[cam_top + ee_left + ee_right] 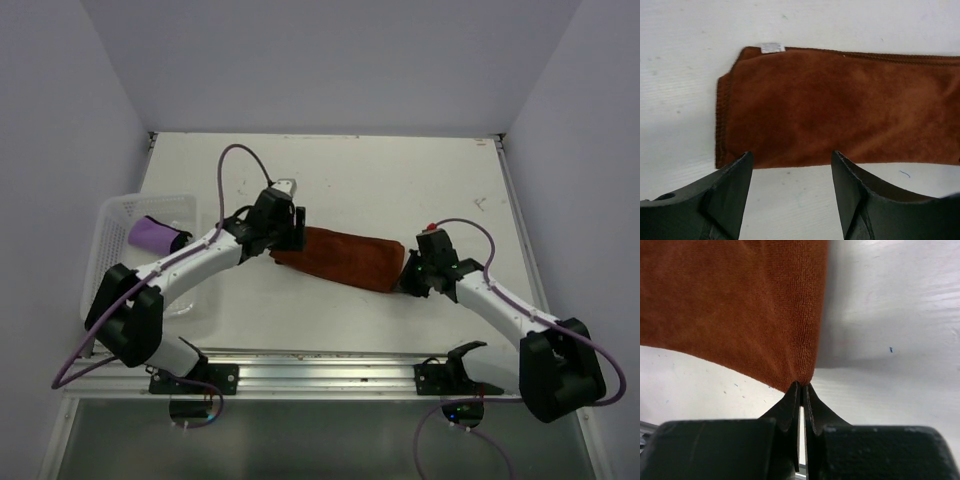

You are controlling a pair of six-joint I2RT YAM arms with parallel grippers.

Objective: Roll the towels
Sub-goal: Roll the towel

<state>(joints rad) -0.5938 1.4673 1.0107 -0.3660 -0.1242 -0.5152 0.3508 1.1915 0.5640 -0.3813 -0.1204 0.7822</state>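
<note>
Right jaws pinch the rust towel (735,300) corner; left jaws stand apart.

A white table (400,180) fills the view, enclosed by plain pale walls (330,60) at nine, twelve and three o'clock. A white perforated plastic basket (112,215) sits at the table's nine o'clock edge. A silver metal rail (330,372) runs along the six o'clock edge.

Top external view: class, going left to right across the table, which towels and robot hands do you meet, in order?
Purple towel → left hand → rust-orange towel → right hand.
</note>
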